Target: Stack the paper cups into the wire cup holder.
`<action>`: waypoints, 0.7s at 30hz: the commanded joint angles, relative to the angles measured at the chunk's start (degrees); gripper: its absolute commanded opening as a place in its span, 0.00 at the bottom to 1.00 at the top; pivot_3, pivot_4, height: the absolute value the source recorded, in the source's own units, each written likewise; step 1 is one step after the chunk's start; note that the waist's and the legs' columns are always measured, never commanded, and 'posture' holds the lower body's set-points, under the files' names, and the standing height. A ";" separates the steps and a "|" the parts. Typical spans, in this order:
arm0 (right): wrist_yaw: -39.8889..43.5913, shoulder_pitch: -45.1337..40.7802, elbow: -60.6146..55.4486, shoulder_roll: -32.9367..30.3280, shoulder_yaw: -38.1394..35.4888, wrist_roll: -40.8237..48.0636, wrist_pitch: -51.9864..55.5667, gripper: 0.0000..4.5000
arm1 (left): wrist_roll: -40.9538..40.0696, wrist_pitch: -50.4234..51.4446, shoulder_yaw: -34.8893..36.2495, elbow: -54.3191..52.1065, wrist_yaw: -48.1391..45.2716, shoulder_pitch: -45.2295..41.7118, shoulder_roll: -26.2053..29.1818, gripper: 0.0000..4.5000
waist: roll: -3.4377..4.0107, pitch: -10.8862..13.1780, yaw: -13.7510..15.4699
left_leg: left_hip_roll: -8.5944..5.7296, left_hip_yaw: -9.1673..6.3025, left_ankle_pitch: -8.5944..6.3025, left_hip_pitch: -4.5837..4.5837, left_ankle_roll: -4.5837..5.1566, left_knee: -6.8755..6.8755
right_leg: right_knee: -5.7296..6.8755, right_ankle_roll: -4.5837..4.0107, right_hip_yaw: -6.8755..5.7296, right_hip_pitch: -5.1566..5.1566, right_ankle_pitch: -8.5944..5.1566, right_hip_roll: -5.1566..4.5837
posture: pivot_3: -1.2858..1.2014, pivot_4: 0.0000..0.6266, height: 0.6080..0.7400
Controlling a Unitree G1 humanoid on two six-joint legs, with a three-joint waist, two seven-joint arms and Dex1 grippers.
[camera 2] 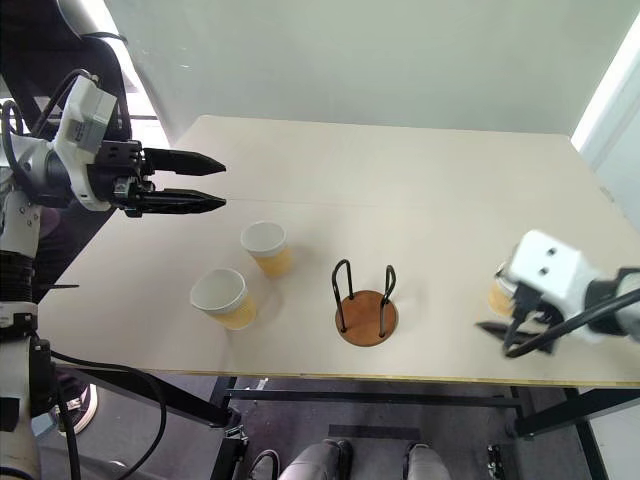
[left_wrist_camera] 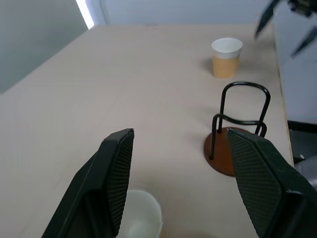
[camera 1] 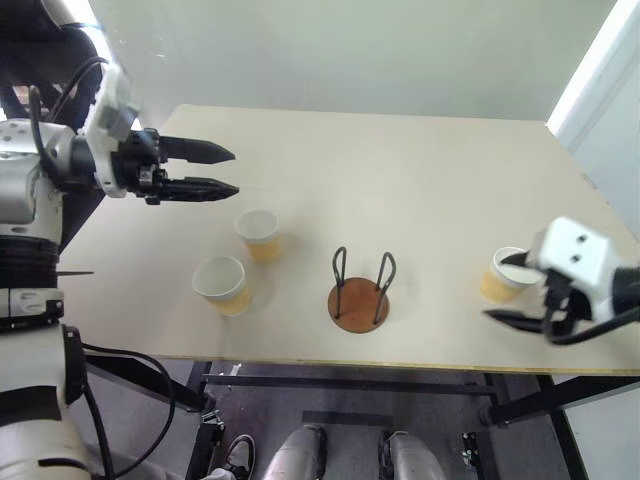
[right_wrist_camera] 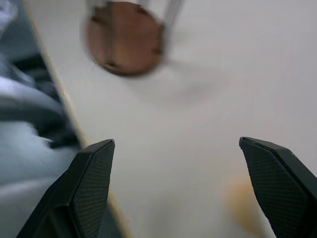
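A plain test room or lab: bare pale table (camera 1: 420, 190) on dark metal frame, blank walls.

The three paper cups (camera 1: 259, 235) (camera 1: 222, 285) (camera 1: 503, 275) are yellow-tan outside and white inside with white rims. The wire cup holder (camera 1: 359, 292) has a reddish-brown wooden disc and dark wire loops, on a pale beige table (camera 1: 400, 180). Both the left gripper (camera 1: 222, 170) and right gripper (right_wrist_camera: 178, 188) have black fingers with a fine cross-hatched pad texture.

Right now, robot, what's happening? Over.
Left gripper and right gripper open, empty. Three paper cups on table. Wire cup holder empty, unobstructed.
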 commanded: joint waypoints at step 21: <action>14.25 -16.91 39.05 3.49 31.02 -24.84 -34.23 0.92 | -2.25 1.23 3.21 -6.28 -0.82 5.10 1.77 0.71 | -0.04 0.06 -0.39 | 0.00 0.12 0.22 0.08 0.78 0.32 | 0.04 0.74 0.01 0.23 0.17 -0.01 | 0.52 0.24 1.00</action>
